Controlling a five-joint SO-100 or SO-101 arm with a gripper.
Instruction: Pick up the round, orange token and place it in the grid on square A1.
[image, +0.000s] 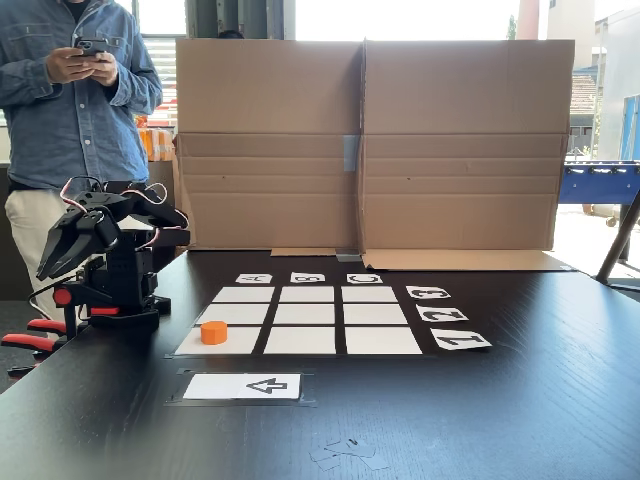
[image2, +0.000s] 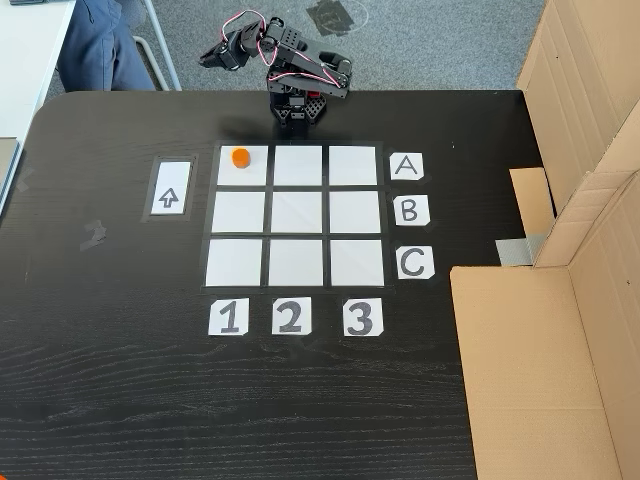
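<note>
Token (image: 214, 332) in a fixed view from the bench side: upright on square A1 (image: 240, 343), the nearest left cell of the grid (image: 307, 314), toward that cell's far left part. Well apart from the jaws, which hang at the left edge of the bench (image: 520, 420), folded back on the arm (image: 115, 275) and aimed down and leftward, away from the grid. Nothing seen between them; how far open, impossible to tell at this size. Nearer the camera, just beside the grid, a white arrow card (image: 243, 386). Behind the arm, a person (image: 70, 110) standing with a phone (image: 90, 45); behind the grid, a cardboard wall (image: 370, 140).

Seen from above in a fixed view: token (image2: 240, 157) in the top left cell, in line with label A (image2: 407, 166) and label 1 (image2: 228, 317), near the cell's top edge. Arm (image2: 300, 85) just beyond the grid's top edge, jaws stretched up and left past the bench edge, clear of the token. Jaw opening again too small to judge.
</note>
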